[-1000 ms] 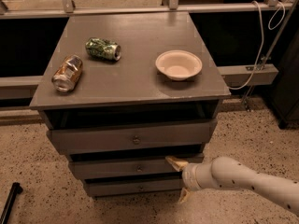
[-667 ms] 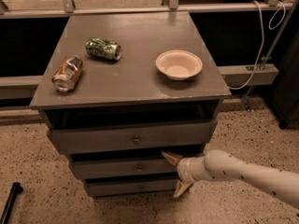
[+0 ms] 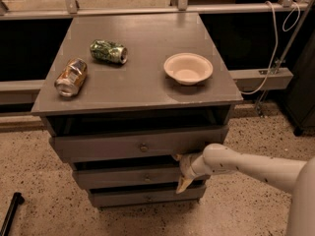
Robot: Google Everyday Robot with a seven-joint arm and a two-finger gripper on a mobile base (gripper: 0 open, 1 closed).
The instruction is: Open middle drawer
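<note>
The middle drawer point(image 3: 123, 177) is the second of three grey fronts on the cabinet, with a small round knob point(image 3: 146, 178) at its centre. It looks slightly out, with a dark gap above it. My gripper point(image 3: 179, 171) is at the right part of this front, to the right of the knob. Its fingers are spread apart, one fingertip point(image 3: 176, 157) at the front's top edge and the other below its bottom edge. My white arm point(image 3: 246, 168) comes in from the right.
The top drawer point(image 3: 98, 147) stands partly pulled out above; the bottom drawer point(image 3: 147, 197) is below. On the cabinet top point(image 3: 142, 82) lie a green can point(image 3: 108, 51), a crushed brown can point(image 3: 72, 76) and a white bowl point(image 3: 188, 68). A black pole point(image 3: 10, 215) lies on the floor at left.
My gripper has moved left and a little up along the cabinet's front, closing in on the right part of the middle drawer. The cans and bowl have not moved.
</note>
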